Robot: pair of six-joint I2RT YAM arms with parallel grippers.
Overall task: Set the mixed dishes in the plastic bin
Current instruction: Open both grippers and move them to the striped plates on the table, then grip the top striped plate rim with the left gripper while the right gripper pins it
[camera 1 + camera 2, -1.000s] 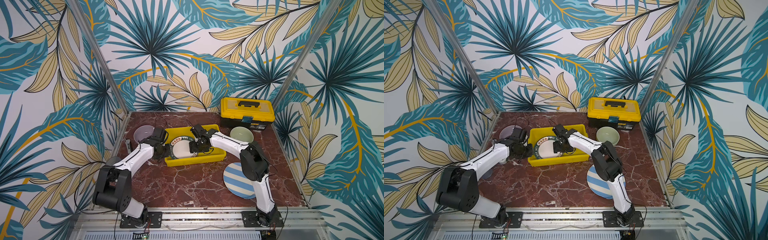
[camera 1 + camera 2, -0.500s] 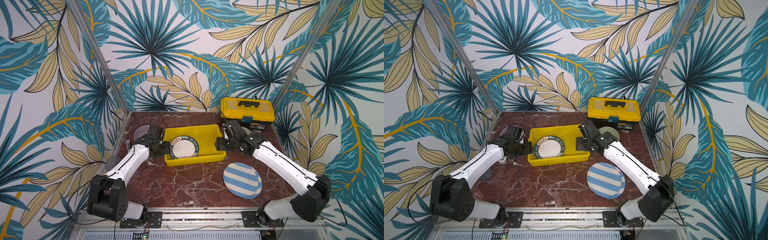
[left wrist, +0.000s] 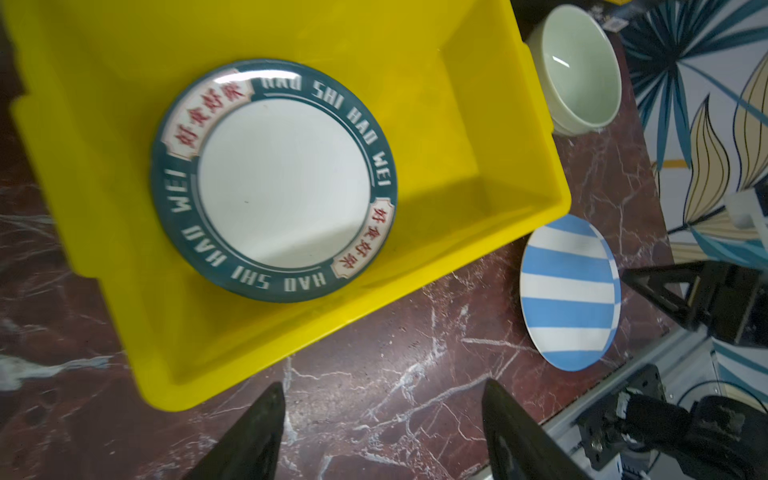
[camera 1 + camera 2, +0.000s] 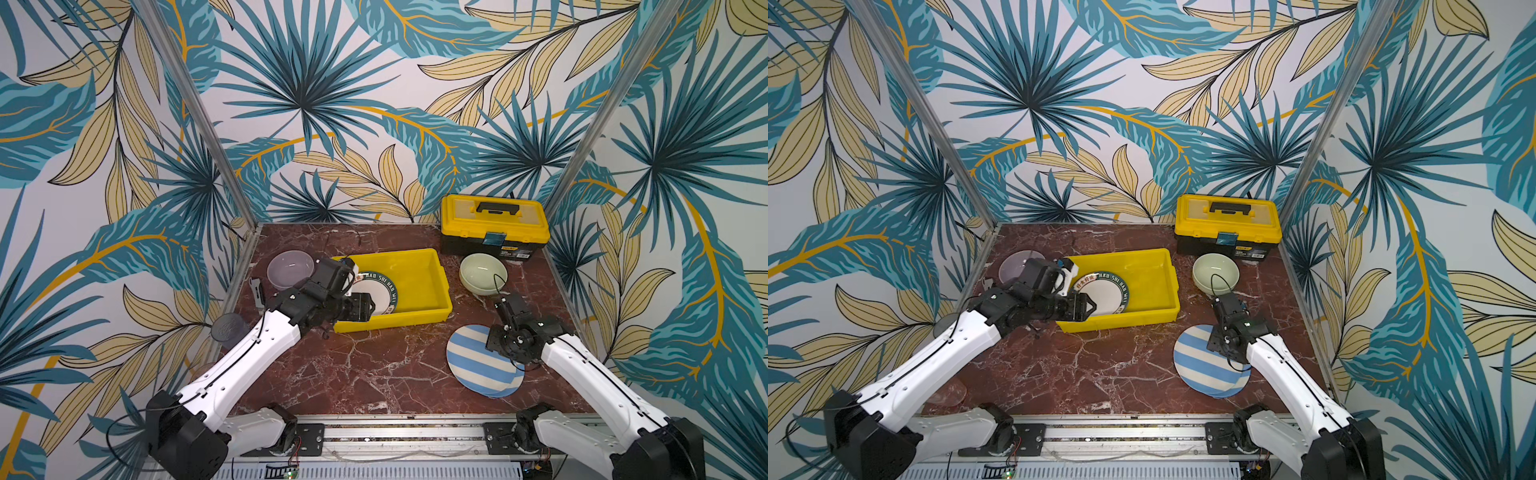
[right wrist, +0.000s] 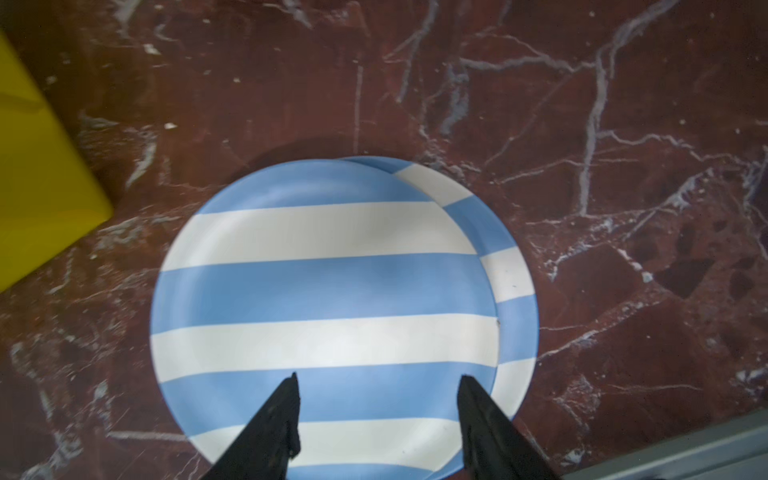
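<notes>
The left gripper (image 3: 384, 395) is hovering open and empty at the near-left corner of the plastic bin (image 3: 478, 124). The lettered plate (image 3: 274, 191) is lying inside the bin. Right of the bin, the right gripper (image 5: 378, 382) is hanging open above the striped plates (image 5: 324, 291).

Your red marble table (image 4: 365, 370) carries the yellow bin (image 4: 390, 322) near its middle and the toolbox (image 4: 492, 224) at the back right. You have a lilac bowl (image 4: 289, 268) just left of the bin, a green bowl (image 4: 482, 272) before the toolbox, and two stacked striped plates (image 4: 469, 361) front right, apart from the bin.
</notes>
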